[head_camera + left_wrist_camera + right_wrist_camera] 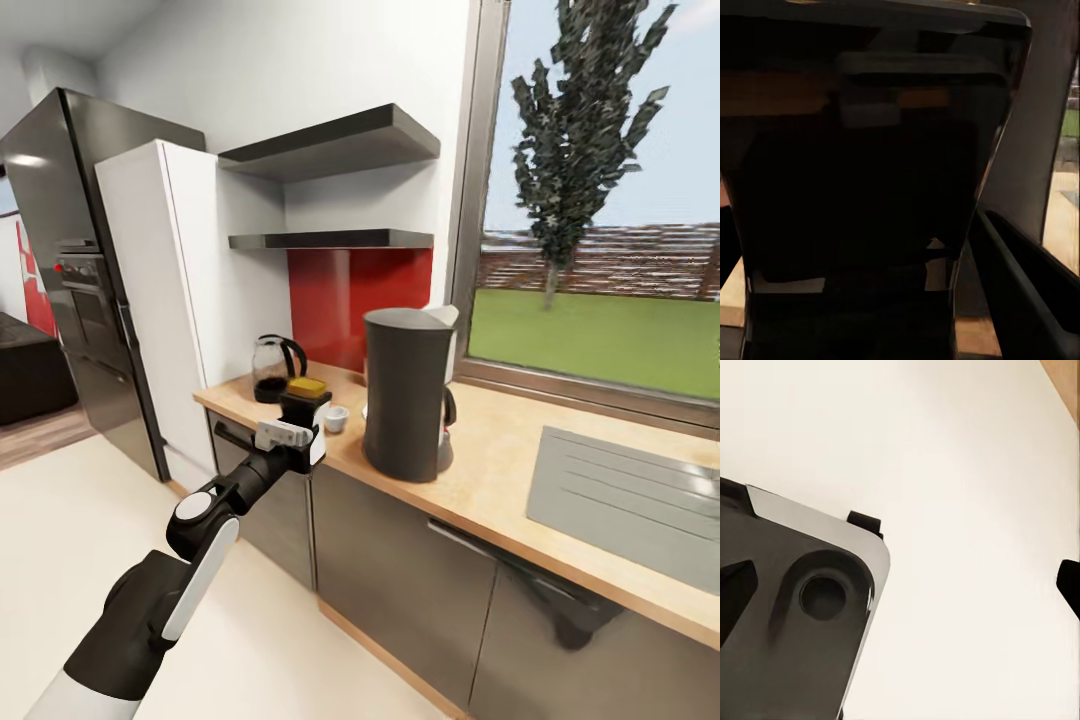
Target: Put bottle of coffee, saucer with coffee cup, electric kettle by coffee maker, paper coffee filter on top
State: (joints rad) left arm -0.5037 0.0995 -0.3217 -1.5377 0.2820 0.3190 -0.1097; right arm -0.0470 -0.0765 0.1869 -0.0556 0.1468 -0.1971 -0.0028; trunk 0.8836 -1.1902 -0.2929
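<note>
Left gripper (300,415) pinching coffee bottle (306,392) | set upright on countertop (480,470), clear of cup (335,418), near coffee maker (408,392)

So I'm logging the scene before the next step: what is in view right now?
coffee maker: one, dark grey, on the countertop
electric kettle: one, clear glass with black, far end of the countertop
bottle of coffee: one, dark with yellow cap, at the counter edge in front of the kettle
coffee cup: one, white, between bottle and coffee maker
sink: one, steel, inset at the right
shelves: two, dark, above the kettle
fridge: one, white, left of the counter
left gripper: fingers around the bottle
right gripper: one dark tip over the pale floor
</note>
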